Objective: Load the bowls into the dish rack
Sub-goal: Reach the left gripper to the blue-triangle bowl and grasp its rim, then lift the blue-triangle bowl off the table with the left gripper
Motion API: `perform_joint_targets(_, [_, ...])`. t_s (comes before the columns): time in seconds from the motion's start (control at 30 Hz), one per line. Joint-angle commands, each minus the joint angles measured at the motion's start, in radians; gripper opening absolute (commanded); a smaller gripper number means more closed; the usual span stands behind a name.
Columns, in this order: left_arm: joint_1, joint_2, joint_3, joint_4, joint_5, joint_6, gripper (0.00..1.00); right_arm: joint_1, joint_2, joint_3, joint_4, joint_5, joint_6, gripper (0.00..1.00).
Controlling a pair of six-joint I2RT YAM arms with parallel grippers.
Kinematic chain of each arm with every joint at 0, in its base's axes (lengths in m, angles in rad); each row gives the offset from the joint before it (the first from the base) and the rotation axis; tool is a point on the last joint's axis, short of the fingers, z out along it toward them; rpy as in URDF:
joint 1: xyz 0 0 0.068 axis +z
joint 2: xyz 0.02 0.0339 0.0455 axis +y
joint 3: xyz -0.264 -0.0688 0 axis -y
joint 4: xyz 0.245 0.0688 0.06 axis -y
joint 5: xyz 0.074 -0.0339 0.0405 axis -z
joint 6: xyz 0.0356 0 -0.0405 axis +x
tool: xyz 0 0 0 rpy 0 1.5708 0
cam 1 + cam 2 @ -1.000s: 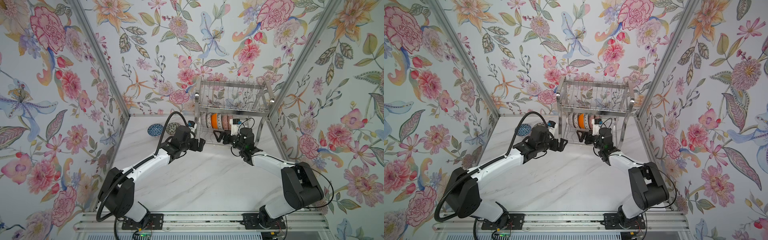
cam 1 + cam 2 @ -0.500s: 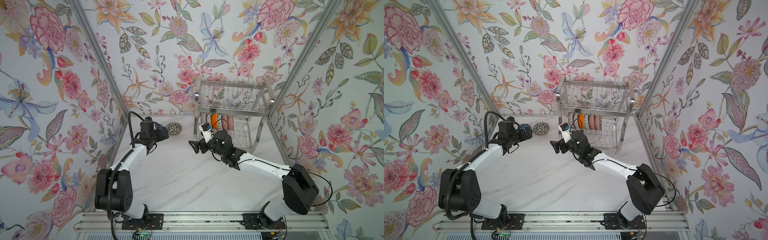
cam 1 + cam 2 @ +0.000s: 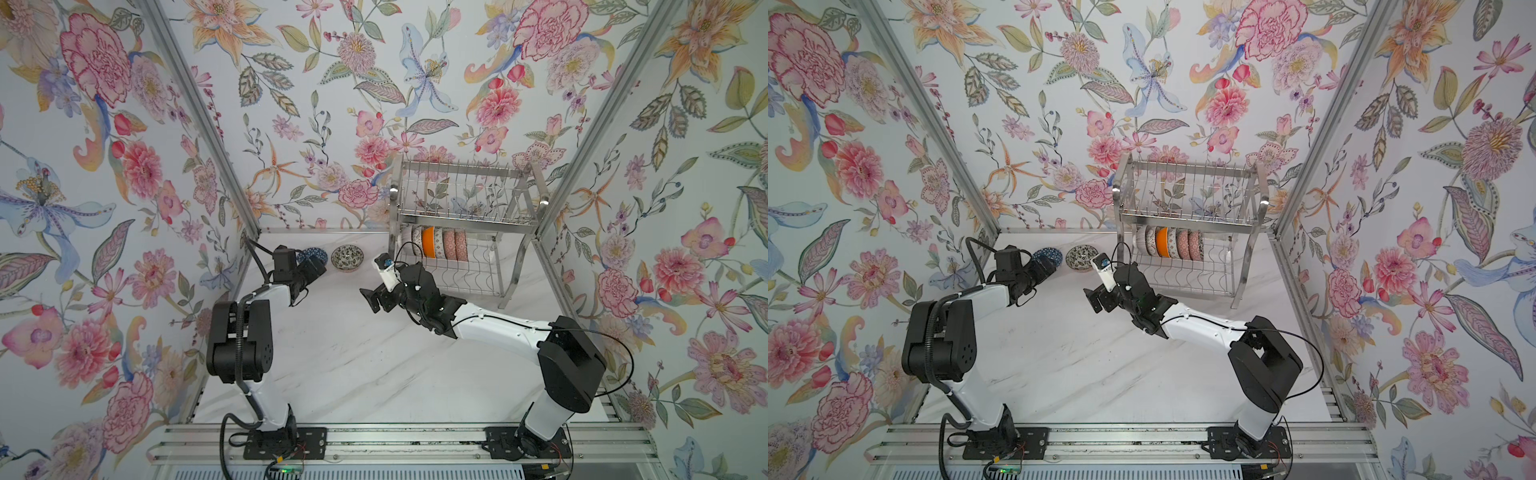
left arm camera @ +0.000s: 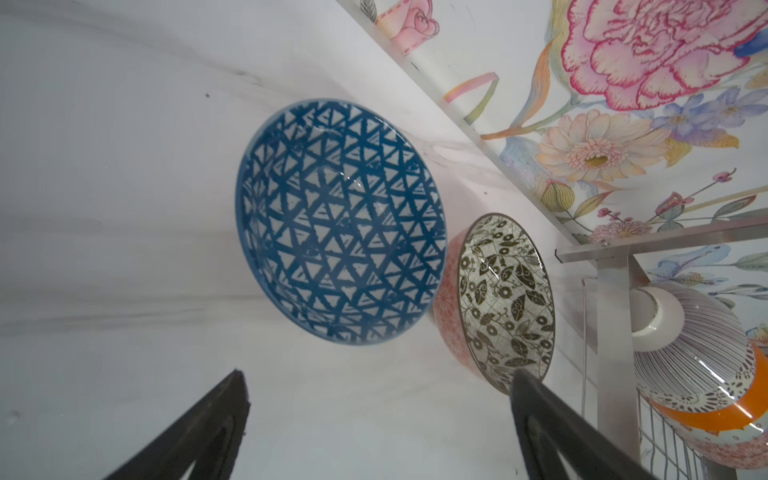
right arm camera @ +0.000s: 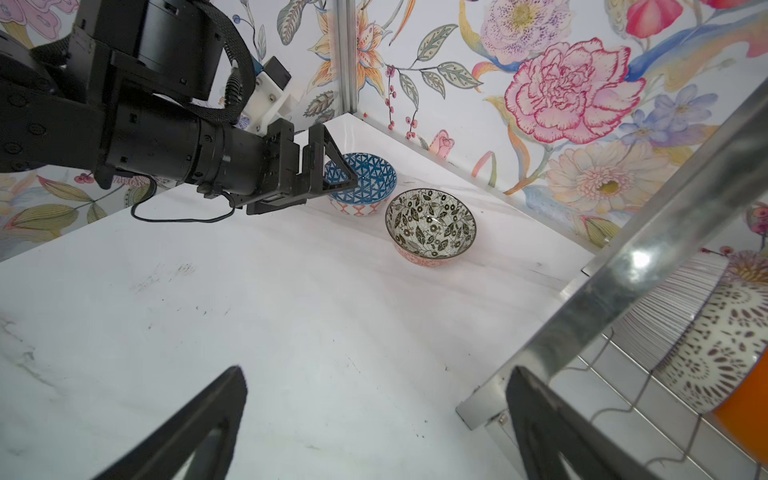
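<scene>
Loading looked nearly done: a row of bowls (image 3: 440, 246) stood on edge in the lower tier of the dish rack (image 3: 465, 223) at the far right. Two more lay on the tabletop (image 3: 353, 365) at the far left, the blue bowl (image 4: 338, 220) and, just right of it, the black-and-white bowl (image 3: 347, 257). The left hand (image 4: 378, 386) hung wide open and empty just short of the blue bowl, seemingly lining up a pick that would need one finger inside the rim. The right hand (image 3: 374, 298), equally open and empty, hovered left of the rack. The surface was white marble-look; floral wallpaper (image 3: 332, 83) enclosed three sides.
</scene>
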Motion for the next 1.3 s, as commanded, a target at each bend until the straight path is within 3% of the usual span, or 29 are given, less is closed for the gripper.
perform_joint_targets(0.0, [0.023, 0.028, -0.008, 0.087, 0.018, -0.055, 0.99, 0.003, 0.014, 0.037, -0.014, 0.039, -0.021, 0.99])
perform_joint_targets(0.23, [0.059, 0.109, -0.051, 0.259, 0.072, -0.162, 0.84, 0.003, 0.019, 0.049, -0.013, 0.052, -0.040, 0.99])
perform_joint_targets(0.4, [0.063, 0.141, -0.036, 0.267, 0.061, -0.153, 0.76, 0.001, 0.018, 0.061, -0.030, 0.060, -0.064, 0.99])
perform_joint_targets(0.67, [0.073, 0.171, -0.030, 0.236, 0.034, -0.085, 0.52, -0.001, 0.026, 0.075, -0.039, 0.055, -0.090, 0.99])
perform_joint_targets(0.73, [0.083, 0.175, -0.050, 0.254, 0.040, -0.086, 0.42, -0.001, 0.028, 0.085, -0.053, 0.066, -0.095, 0.99])
perform_joint_targets(0.97, [0.102, 0.138, -0.101, 0.281, 0.039, -0.071, 0.21, -0.001, 0.023, 0.067, -0.046, 0.081, -0.103, 0.99])
perform_joint_targets(1.1, [0.100, 0.102, -0.126, 0.279, 0.032, -0.055, 0.01, -0.003, 0.018, 0.058, -0.039, 0.089, -0.105, 0.99])
perform_joint_targets(1.27, [0.103, 0.020, -0.167, 0.278, 0.058, -0.045, 0.00, -0.003, 0.007, 0.057, -0.053, 0.089, -0.114, 0.99])
